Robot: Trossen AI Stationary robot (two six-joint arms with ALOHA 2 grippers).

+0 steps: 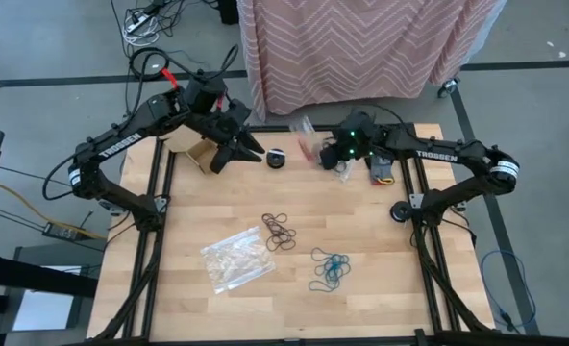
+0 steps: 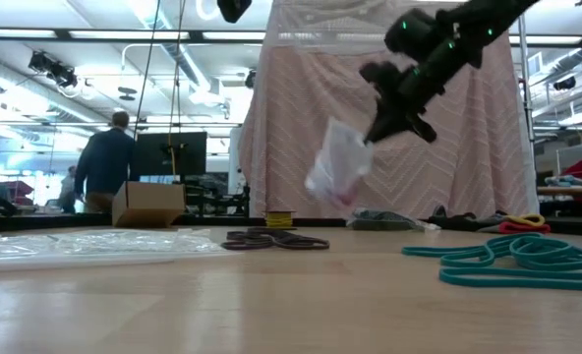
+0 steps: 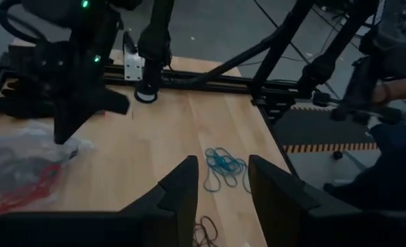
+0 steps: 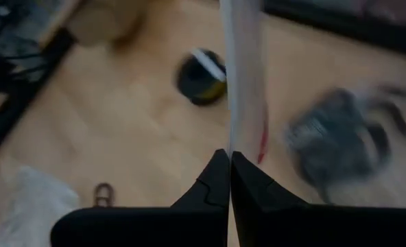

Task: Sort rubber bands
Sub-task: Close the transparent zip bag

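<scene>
Hanging from the right pincer at the far side of the counter is a clear plastic bag, lifted well clear of the wood; the fingers are pressed together on the bag's top edge, seen edge-on in the right wrist view, w/ red bands visible inside it. The left pincer sits at the far left of the counter, off the surface, fingers apart w/ a clear gap betw. them and nothing held.

Rubber bands on the counter: a pile of teal bands near the middle, toward the right; a cluster of dark bands just left of that, apart from the teal. Low view shows the teal ones closest to the camera, dark ones further back.

A second clear bag lies flat on the counter, just left of the dark bands. A small black round disc rests near the far edge betw. the two arms. A cardboard box sits under the left arm at the far left corner. A person stands in the room beyond.
</scene>
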